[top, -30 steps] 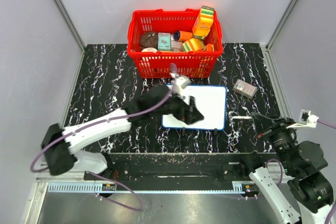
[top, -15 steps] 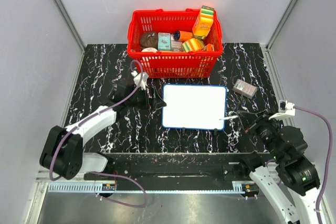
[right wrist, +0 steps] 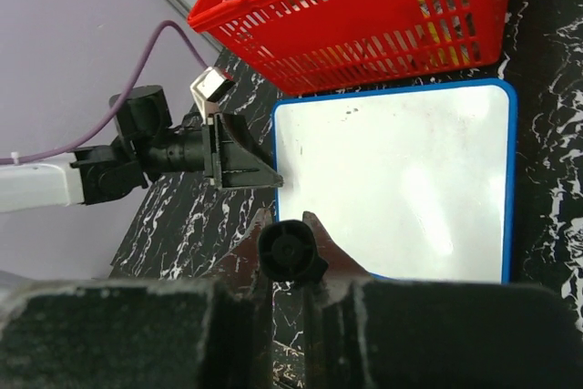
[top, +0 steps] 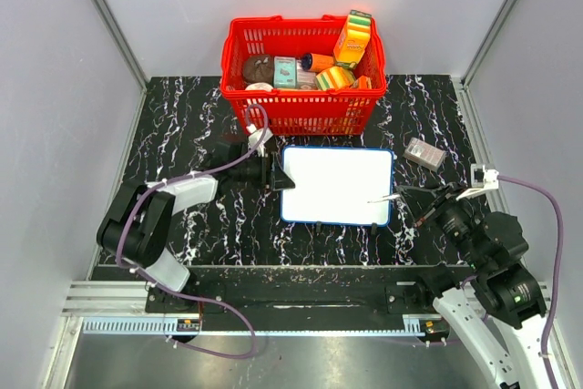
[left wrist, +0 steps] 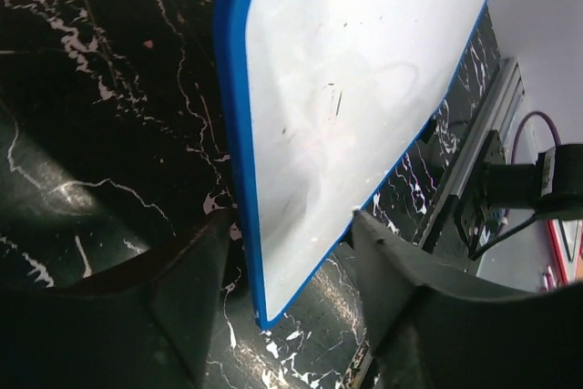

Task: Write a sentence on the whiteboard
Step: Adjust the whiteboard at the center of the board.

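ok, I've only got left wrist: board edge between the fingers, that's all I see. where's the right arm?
Observer: The right gripper sits off the near right corner of the whiteboard, shut on a marker.
Operator: tip on the surface?
Observer: From above, the tip reaches in over that corner. I can't tell whether it touches.
Operator: anything written?
Observer: No lettering anywhere on the board in the top or right wrist views.
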Tool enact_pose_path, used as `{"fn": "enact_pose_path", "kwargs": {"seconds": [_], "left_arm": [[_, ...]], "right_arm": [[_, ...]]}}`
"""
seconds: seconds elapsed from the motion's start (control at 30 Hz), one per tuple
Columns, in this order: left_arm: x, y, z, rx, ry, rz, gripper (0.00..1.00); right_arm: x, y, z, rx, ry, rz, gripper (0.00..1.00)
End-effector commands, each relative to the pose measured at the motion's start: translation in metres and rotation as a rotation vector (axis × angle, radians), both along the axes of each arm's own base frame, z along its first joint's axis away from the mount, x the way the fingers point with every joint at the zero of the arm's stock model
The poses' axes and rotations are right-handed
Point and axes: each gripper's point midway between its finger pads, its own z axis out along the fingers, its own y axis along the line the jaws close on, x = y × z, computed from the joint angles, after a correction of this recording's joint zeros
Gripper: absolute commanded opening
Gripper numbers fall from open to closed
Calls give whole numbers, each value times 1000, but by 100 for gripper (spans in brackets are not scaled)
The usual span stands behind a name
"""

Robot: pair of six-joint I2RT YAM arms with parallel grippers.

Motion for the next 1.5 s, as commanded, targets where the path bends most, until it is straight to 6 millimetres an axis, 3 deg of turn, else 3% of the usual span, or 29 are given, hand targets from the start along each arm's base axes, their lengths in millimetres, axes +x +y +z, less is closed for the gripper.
{"fn": "enact_pose_path", "kwargs": {"seconds": [0.0,0.23,0.43,0.63,0.87,1.0,1.03,1.17,1.33,1.47], "left_arm": [[10,-18,32,-111,-119,-112,53],[4,-23,32,-115,-123,-165,30],[-1,-29,36,-141,-118,-203,1],[-5,-31,39,-156,-143,-227,0],[-2,-26,2,-60,-94,-244,0],[-4,-25,-3,-50,-87,-247,14],[-3,-25,-2,-50,-94,-246,25],[-6,-26,3,-78,-113,-270,49],[0,-26,6,-107,-111,-275,61],[16,-20,16,-150,-137,-254,62]], "right_arm": [[5,12,11,1,-63,60,0],[10,20,3,22,-42,82,0],[13,23,0,19,-28,90,0],[17,27,-3,20,-16,105,0],[24,34,-10,30,12,122,0],[28,39,-12,32,23,139,0],[29,40,-13,34,26,141,0],[31,44,-16,38,37,155,0],[32,46,-17,42,39,164,0],[33,48,-17,51,38,168,0]]}}
